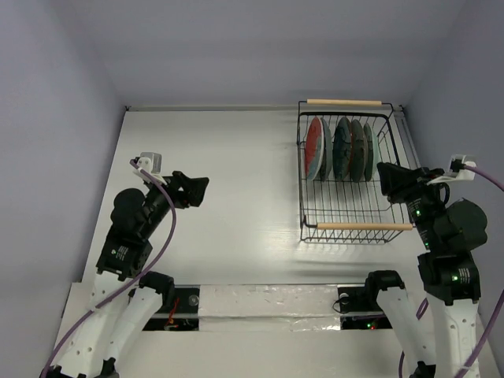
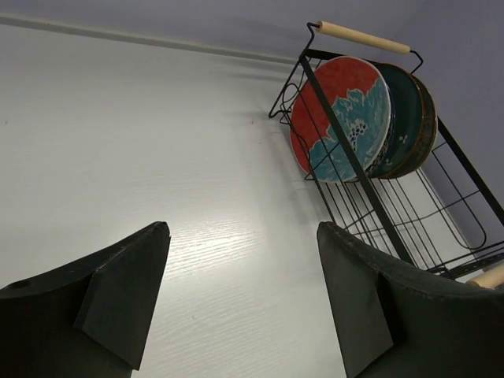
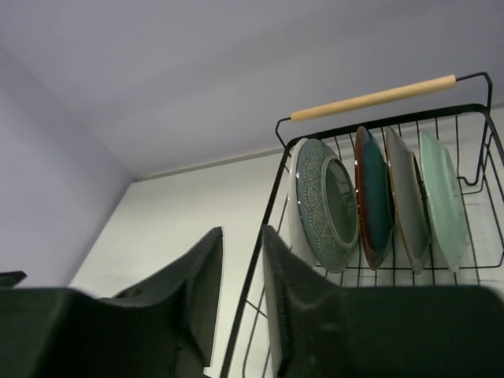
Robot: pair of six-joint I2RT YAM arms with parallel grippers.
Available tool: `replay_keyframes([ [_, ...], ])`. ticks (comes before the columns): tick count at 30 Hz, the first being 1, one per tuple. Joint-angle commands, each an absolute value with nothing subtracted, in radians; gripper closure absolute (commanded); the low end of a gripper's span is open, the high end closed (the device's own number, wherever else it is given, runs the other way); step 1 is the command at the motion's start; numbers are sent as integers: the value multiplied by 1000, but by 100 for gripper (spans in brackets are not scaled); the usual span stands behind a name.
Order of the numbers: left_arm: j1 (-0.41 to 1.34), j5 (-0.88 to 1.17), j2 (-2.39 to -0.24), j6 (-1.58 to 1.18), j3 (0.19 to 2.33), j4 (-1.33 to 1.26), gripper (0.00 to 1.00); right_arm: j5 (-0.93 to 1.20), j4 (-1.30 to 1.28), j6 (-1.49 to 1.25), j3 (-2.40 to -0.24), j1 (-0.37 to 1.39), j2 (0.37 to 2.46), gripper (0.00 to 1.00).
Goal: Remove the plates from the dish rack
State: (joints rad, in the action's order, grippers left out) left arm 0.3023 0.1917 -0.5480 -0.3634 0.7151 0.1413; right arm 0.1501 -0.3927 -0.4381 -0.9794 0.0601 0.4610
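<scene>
A white counter (image 1: 228, 157) carried a rectangular black wire dish rack with wooden dowel handles (image 1: 364, 227) at its far right. Round plates (image 1: 342, 150), red, teal, brown and mint, stood on edge in its far half. The left gripper (image 2: 242, 236) hovered wide open, well apart from the rack. The right gripper (image 3: 242, 236), narrowly parted, hung just beside the rack's right side.

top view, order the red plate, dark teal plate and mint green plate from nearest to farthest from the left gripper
1. red plate, left end of the row in the dish rack, on the side facing the left gripper
2. dark teal plate, middle of the row
3. mint green plate, right end
</scene>
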Motion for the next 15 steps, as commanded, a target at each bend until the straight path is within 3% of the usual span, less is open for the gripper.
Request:
replay_keyframes([
  [1,308,199,-537,-348,759,121,28,172,-413,-422,-1020,55,480,76],
  [3,308,193,-523,-341,764,133,31,175,-417,-416,-1025,55,503,98],
  [4,308,187,-522,-338,768,147,35,172,-422,-413,-1026,55,512,100],
  [8,308,175,-500,-339,750,160,63,251,-397,-410,-1023,55,580,100],
  [9,308,172,-502,-341,746,164,76,267,-388,-417,-1022,55,595,100],
  [12,308,158,-511,-350,733,184,100,214,-374,-422,-1012,118,649,100],
  [15,308,146,-502,-357,718,190,100,59,-390,-425,-1023,259,705,100],
])
